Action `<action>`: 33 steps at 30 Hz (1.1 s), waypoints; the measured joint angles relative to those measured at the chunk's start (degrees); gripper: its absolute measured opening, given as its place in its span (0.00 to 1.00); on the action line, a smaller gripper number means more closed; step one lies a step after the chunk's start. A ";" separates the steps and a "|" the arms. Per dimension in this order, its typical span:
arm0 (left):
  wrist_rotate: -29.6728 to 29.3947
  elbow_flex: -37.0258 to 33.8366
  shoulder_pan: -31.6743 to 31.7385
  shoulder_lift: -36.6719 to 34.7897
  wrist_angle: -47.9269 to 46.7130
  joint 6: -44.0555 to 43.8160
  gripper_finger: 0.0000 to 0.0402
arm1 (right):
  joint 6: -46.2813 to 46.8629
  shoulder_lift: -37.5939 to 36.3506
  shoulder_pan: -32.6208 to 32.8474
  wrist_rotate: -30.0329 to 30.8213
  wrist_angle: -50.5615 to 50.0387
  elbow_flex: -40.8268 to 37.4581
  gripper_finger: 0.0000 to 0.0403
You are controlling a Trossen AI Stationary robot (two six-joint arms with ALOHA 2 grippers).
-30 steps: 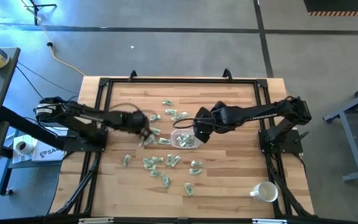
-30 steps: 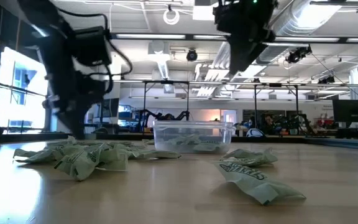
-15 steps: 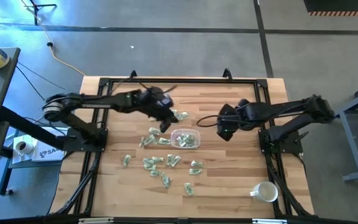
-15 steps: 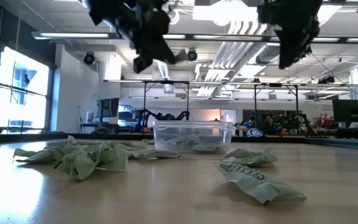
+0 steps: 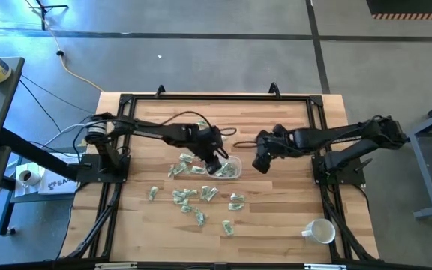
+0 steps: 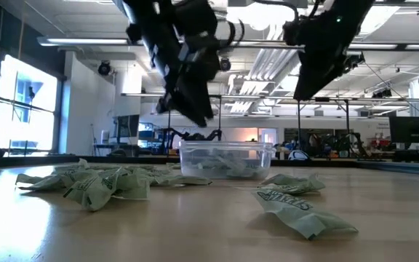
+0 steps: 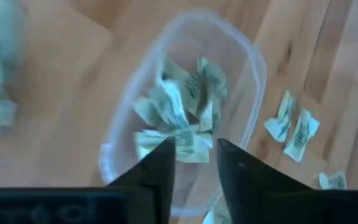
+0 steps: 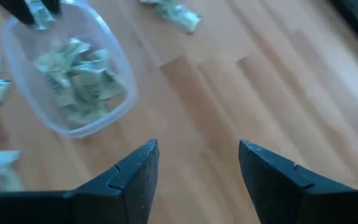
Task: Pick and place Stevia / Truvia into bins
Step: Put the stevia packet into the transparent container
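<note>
Swung in from the desk's point(image 5: 291, 217) left side since a second ago: left end effector point(image 5: 214, 166), now above the small clear rounded plastic bin point(image 5: 233, 171). Seen from the left wrist: crumpled green-and-white paper sweetener packets point(image 7: 179, 118) piled inside, fingers point(image 7: 157, 171) slightly parted, one packet right at their tips. Right end effector point(image 5: 262, 162) just beside the bin, part open, empty. More packets scattered nearby.

Even, bright overhead light fills the scene; the wooden tabletop point(image 5: 276, 210) shows only soft, faint shadows. In the low view, ceiling light strips point(image 6: 86, 41) and a window point(image 6: 24, 105) glare, and the nearest packet point(image 6: 297, 211) is soft. Both wrist views are blurred throughout.
</note>
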 joint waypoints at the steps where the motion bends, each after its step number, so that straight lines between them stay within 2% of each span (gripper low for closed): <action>1: -1.78 1.30 0.00 -1.04 -2.26 0.78 0.42 | -1.44 0.04 -1.32 -0.48 0.33 0.00 0.55; 3: -7.33 3.52 0.00 -2.79 -9.68 2.37 0.49 | -4.58 0.27 -4.33 -2.14 0.58 0.00 0.57; 6: -18.92 4.58 0.22 -5.19 -21.00 3.81 0.58 | -11.65 0.30 -8.65 -2.50 1.22 0.00 0.59; 8: -21.07 3.99 1.97 -6.78 -24.98 4.30 0.62 | -17.59 0.30 -11.53 -3.75 2.35 0.00 0.60; 13: -16.44 -2.01 8.39 -8.03 -24.46 12.11 0.62 | -27.43 0.30 -17.90 -11.20 8.08 0.00 0.59; 19: -10.58 -9.43 15.86 -8.03 -12.71 25.98 0.54 | -31.22 0.30 -22.35 -15.26 15.46 0.00 0.59; 27: -5.32 -14.73 19.99 -7.55 -6.76 36.19 0.52 | -26.53 0.32 -23.38 -12.95 21.05 0.00 0.58; 33: -6.39 -19.38 19.93 -7.55 0.23 40.12 0.54 | -25.99 0.34 -23.41 -9.42 24.69 0.00 0.58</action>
